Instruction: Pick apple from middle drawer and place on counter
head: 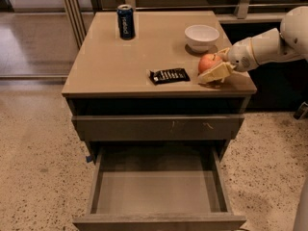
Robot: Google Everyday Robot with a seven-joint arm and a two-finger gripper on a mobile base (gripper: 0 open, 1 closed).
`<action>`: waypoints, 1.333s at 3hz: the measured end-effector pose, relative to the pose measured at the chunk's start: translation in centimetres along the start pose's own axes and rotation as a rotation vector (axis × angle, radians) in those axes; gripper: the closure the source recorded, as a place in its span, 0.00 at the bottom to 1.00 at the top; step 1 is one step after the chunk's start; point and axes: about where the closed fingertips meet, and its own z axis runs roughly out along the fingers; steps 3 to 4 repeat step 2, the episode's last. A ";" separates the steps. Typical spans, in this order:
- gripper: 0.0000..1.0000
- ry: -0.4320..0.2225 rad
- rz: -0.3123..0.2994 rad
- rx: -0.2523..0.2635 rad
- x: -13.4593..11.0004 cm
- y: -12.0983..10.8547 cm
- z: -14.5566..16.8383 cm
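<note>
Apple: one, red-orange with a yellowish patch, at the right front of the counter, just in front of the bowl and right of the bar; cannot tell whether resting on the top or held just off it.
Gripper: one, reaching in from the right on a white arm, low over the counter's right front corner.
Jaws: closed in around the apple, one tan finger along its front, the other behind it; nothing else held.
Middle drawer: one, pulled fully out, bare grey floor showing.
Scratched drawer front: one, shut, above the open drawer; dark recess between it and the counter slab.
Bowl: one, white, upright, at the right rear.
Can: one, dark blue, upright, at the rear, left of centre.
Bar: one, black wrapper, lying flat near the front edge.
Counter surface: smooth, tan-beige, thin edge.
Room: speckled terrazzo floor; metal-framed glass behind at left; dark space at right.
</note>
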 end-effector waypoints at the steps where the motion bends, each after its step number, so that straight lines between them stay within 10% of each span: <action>1: 0.00 0.000 0.000 0.000 0.0 0.0 0.0; 4: 0.00 0.000 0.000 0.000 0.0 0.0 0.0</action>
